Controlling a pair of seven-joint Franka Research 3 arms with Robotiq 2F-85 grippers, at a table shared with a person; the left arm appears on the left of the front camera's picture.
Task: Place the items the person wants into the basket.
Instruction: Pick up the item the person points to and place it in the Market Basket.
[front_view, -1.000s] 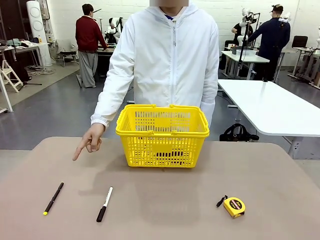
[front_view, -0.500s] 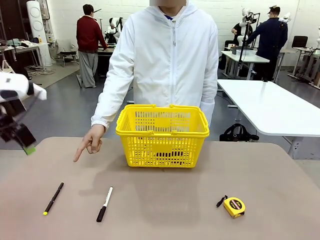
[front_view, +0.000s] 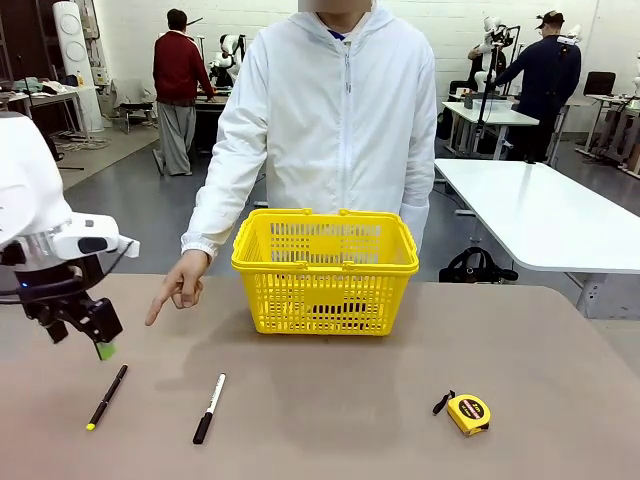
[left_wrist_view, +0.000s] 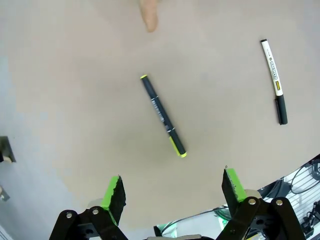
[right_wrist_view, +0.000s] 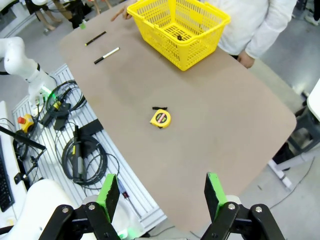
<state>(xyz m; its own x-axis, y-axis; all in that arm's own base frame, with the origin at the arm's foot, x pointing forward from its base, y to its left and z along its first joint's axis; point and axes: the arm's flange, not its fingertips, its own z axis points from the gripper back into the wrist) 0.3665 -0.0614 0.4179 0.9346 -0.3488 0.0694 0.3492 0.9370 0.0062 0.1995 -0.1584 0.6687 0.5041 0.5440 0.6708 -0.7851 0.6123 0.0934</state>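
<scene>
Now the black pen lies near-to-far, yellow tip robotward, left claw spread apart nearby.

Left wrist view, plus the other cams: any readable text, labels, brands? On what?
Nothing legible.
Slim black pen with yellow tip: pale print along barrel, too small to read.
White-bodied marker with black cap: dark print along barrel, too blurred to read.
Round yellow tape measure: label on its face, too small to read.
</scene>
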